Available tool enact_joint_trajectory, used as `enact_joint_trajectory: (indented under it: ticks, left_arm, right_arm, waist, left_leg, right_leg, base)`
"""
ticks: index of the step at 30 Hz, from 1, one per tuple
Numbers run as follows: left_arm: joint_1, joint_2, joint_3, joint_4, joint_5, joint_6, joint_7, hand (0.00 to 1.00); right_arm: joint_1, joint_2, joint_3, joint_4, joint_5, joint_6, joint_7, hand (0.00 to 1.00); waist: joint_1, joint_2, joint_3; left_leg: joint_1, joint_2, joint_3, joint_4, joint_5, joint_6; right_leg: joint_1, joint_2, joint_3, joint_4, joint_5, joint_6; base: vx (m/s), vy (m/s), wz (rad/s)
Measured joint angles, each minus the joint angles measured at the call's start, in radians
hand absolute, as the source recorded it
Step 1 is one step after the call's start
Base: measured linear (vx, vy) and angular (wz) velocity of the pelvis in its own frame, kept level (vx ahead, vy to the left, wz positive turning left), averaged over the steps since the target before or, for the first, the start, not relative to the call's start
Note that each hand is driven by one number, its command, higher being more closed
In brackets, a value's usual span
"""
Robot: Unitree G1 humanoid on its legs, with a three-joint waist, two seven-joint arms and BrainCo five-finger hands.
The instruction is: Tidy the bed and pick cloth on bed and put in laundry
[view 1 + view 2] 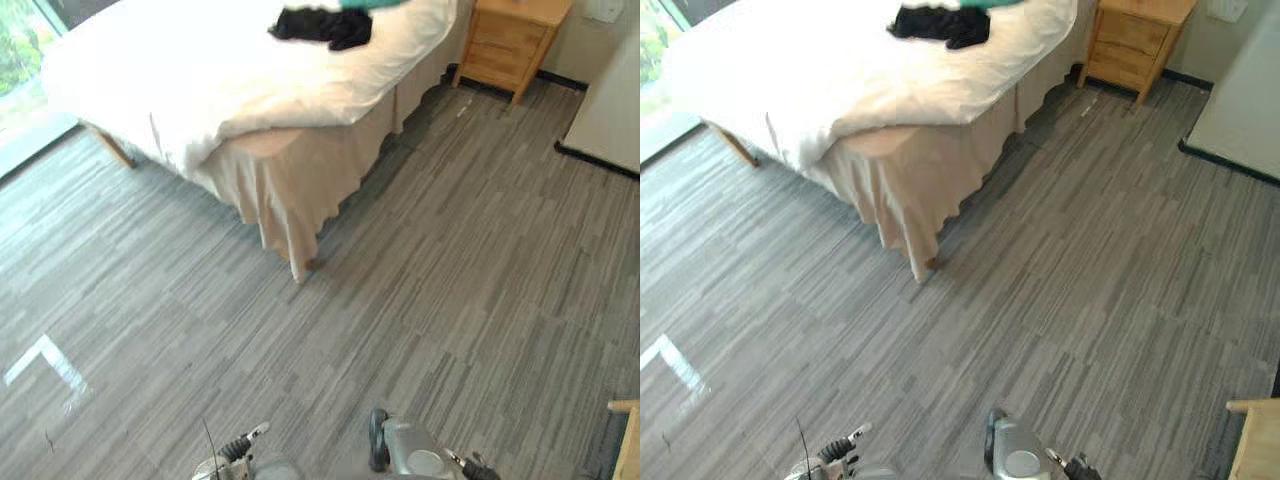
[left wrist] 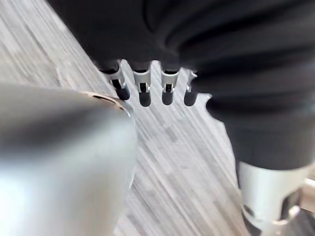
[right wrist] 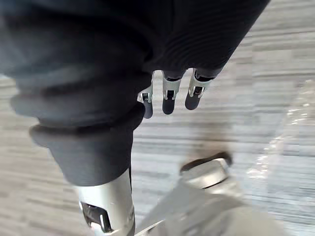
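Your left robot hand [image 2: 144, 89] and right robot hand [image 3: 170, 94] hang over the grey floor [image 1: 420, 300], fingers relaxed and straight, holding nothing. You'll find the black cloth [image 1: 322, 26] lying on the white bed [image 1: 180, 70], well apart from both.

A wooden nightstand [image 1: 515, 40] with drawers stands at 1 o'clock on the grey striped floor [image 1: 450, 280]. A window [image 1: 15, 50] shows at 10 o'clock, a white wall [image 1: 612, 110] with dark skirting at 2, and a pale wooden corner [image 1: 628, 440] at 4.
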Motion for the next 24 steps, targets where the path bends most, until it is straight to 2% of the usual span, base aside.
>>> enact_joint_trajectory:
  ticks: [1, 2, 4, 6, 7, 9, 10, 11, 12, 13, 15, 16, 18, 20, 22, 23, 24]
  left_arm:
    - [-0.001, -0.010, 0.024, -0.019, 0.001, -0.004, -0.012, 0.00]
    - [-0.001, -0.016, 0.035, -0.028, 0.001, -0.009, -0.016, 0.00]
    - [-0.001, -0.030, 0.053, -0.037, 0.001, -0.026, -0.013, 0.00]
    - [0.004, -0.031, 0.053, -0.037, 0.002, -0.032, -0.006, 0.00]
    - [0.005, -0.027, 0.054, -0.037, 0.000, -0.039, -0.005, 0.00]
    - [0.006, -0.015, 0.054, -0.037, -0.001, -0.043, 0.001, 0.00]
    - [0.005, -0.012, 0.055, -0.036, -0.003, -0.042, 0.008, 0.00]
    - [0.004, -0.008, 0.055, -0.033, -0.003, -0.040, 0.010, 0.00]
    - [-0.004, 0.004, 0.053, -0.013, -0.003, -0.039, 0.011, 0.00]
    - [-0.019, 0.014, 0.043, 0.009, -0.009, -0.039, 0.012, 0.00]
    - [-0.016, 0.021, 0.013, 0.028, -0.011, -0.039, 0.011, 0.00]
    - [-0.016, 0.022, -0.002, 0.031, -0.012, -0.040, 0.010, 0.00]
    - [-0.022, 0.022, -0.042, 0.036, -0.027, -0.042, 0.005, 0.00]
    - [-0.023, 0.018, -0.047, 0.030, -0.032, -0.042, 0.004, 0.00]
    - [-0.025, 0.001, -0.041, 0.025, -0.034, -0.038, 0.007, 0.00]
    - [-0.024, -0.015, -0.020, 0.024, -0.036, -0.038, 0.008, 0.00]
    - [-0.024, -0.019, -0.012, 0.024, -0.036, -0.038, 0.009, 0.00]
  right_arm:
    - [-0.005, 0.012, 0.000, -0.028, 0.001, 0.001, -0.001, 0.00]
    - [-0.001, 0.019, 0.003, -0.042, 0.001, 0.004, 0.000, 0.00]
    - [0.018, 0.033, 0.004, -0.061, 0.003, 0.009, 0.001, 0.00]
    - [0.025, 0.035, 0.005, -0.062, 0.008, 0.010, 0.001, 0.00]
    - [0.031, 0.039, 0.008, -0.055, 0.006, 0.011, 0.001, 0.00]
    - [0.031, 0.046, 0.021, -0.038, -0.001, 0.012, 0.001, 0.00]
    - [0.015, 0.046, 0.028, -0.036, -0.009, 0.012, -0.002, 0.00]
    - [0.006, 0.047, 0.026, -0.030, -0.009, 0.015, -0.002, 0.00]
    - [-0.009, 0.048, 0.018, -0.017, -0.010, 0.022, -0.006, 0.00]
    - [-0.013, 0.049, 0.012, 0.003, -0.011, 0.025, -0.020, 0.00]
    - [-0.006, 0.045, 0.011, 0.008, -0.013, 0.021, -0.024, 0.00]
    - [-0.006, 0.041, 0.009, 0.007, -0.013, 0.014, -0.022, 0.00]
    - [-0.005, 0.032, 0.004, 0.004, -0.021, -0.007, -0.024, 0.00]
    - [-0.002, 0.034, -0.003, 0.000, -0.021, -0.024, -0.024, 0.00]
    - [0.012, 0.045, -0.006, -0.015, -0.022, -0.033, -0.024, 0.00]
    - [0.024, 0.051, -0.006, -0.025, -0.025, -0.035, -0.024, 0.00]
    - [0.026, 0.053, -0.006, -0.028, -0.025, -0.035, -0.024, 0.00]
  waist:
    - [0.008, -0.003, 0.004]
    - [0.014, -0.003, 0.005]
    - [0.028, -0.004, 0.010]
    - [0.026, -0.003, 0.010]
    - [0.028, -0.011, 0.009]
    - [0.033, -0.038, -0.017]
    - [0.034, -0.052, -0.025]
    - [0.032, -0.057, -0.027]
    - [0.024, -0.070, -0.024]
    - [0.018, -0.088, -0.017]
    - [-0.005, -0.085, -0.016]
    - [-0.005, -0.078, -0.013]
    - [-0.007, -0.045, -0.013]
    - [-0.006, -0.043, -0.014]
    - [-0.007, -0.041, -0.017]
    - [-0.008, -0.039, -0.022]
    - [-0.009, -0.040, -0.023]
  left_leg:
    - [-0.072, -0.043, 0.020, -0.052, -0.006, 0.010]
    - [-0.105, -0.057, 0.039, -0.084, -0.006, 0.010]
    - [-0.147, -0.086, 0.136, -0.294, 0.014, -0.005]
    - [-0.137, -0.078, 0.252, -0.534, 0.098, 0.017]
    - [-0.128, -0.075, 0.290, -0.582, 0.164, 0.073]
    - [-0.121, -0.095, 0.333, -0.548, 0.204, 0.140]
    - [-0.120, -0.110, 0.349, -0.540, 0.186, 0.177]
    - [-0.111, -0.121, 0.358, -0.539, 0.178, 0.191]
    - [-0.073, -0.149, 0.351, -0.540, 0.150, 0.234]
    - [-0.009, -0.187, 0.338, -0.554, 0.126, 0.246]
    - [0.102, -0.225, 0.287, -0.599, 0.120, 0.247]
    - [0.141, -0.230, 0.265, -0.623, 0.121, 0.246]
    - [0.243, -0.237, 0.182, -0.709, 0.129, 0.232]
    - [0.294, -0.246, 0.095, -0.755, 0.136, 0.221]
    - [0.324, -0.260, -0.020, -0.784, 0.135, 0.218]
    - [0.339, -0.264, -0.109, -0.786, 0.128, 0.207]
    - [0.344, -0.264, -0.126, -0.785, 0.126, 0.203]
  right_leg:
    - [0.040, 0.003, 0.020, -0.021, -0.017, -0.001]
    - [0.055, 0.003, 0.032, -0.020, -0.032, 0.005]
    - [0.118, -0.004, 0.058, -0.017, -0.090, 0.021]
    - [0.199, -0.006, 0.077, -0.020, -0.154, 0.040]
    - [0.247, -0.013, 0.086, -0.032, -0.187, 0.052]
    - [0.262, -0.058, 0.093, -0.009, -0.202, 0.045]
    - [0.202, -0.081, 0.096, 0.118, -0.201, 0.046]
    - [0.162, -0.097, 0.093, 0.215, -0.196, 0.083]
    - [0.071, -0.138, 0.079, 0.454, -0.146, 0.195]
    - [-0.014, -0.190, 0.070, 0.686, -0.111, 0.258]
    - [-0.076, -0.238, 0.006, 0.835, -0.116, 0.250]
    - [-0.090, -0.238, -0.013, 0.839, -0.118, 0.249]
    - [-0.146, -0.227, -0.072, 0.727, -0.128, 0.232]
    - [-0.194, -0.214, -0.079, 0.525, -0.126, 0.229]
    - [-0.233, -0.182, 0.036, 0.326, -0.111, 0.223]
    - [-0.239, -0.149, 0.169, 0.236, -0.075, 0.204]
    - [-0.239, -0.143, 0.192, 0.225, -0.067, 0.203]
  base:
    - [0.40, 0.004, -0.72]
    - [0.41, 0.045, -0.58]
    - [0.37, 0.074, -0.47]
    - [0.52, 0.145, -0.33]
    - [0.56, 0.192, -0.25]
    - [0.65, 0.237, -0.38]
    - [0.67, 0.239, -0.45]
    - [0.65, 0.260, -0.28]
    - [0.75, 0.348, 0.10]
    - [0.73, 0.350, 0.33]
    - [0.58, 0.250, 0.68]
    - [0.54, 0.185, 0.83]
    - [0.43, 0.111, 0.96]
    - [0.47, 0.041, 1.32]
    - [0.48, -0.045, 1.72]
    - [0.39, -0.092, 1.60]
    - [0.38, -0.117, 1.80]
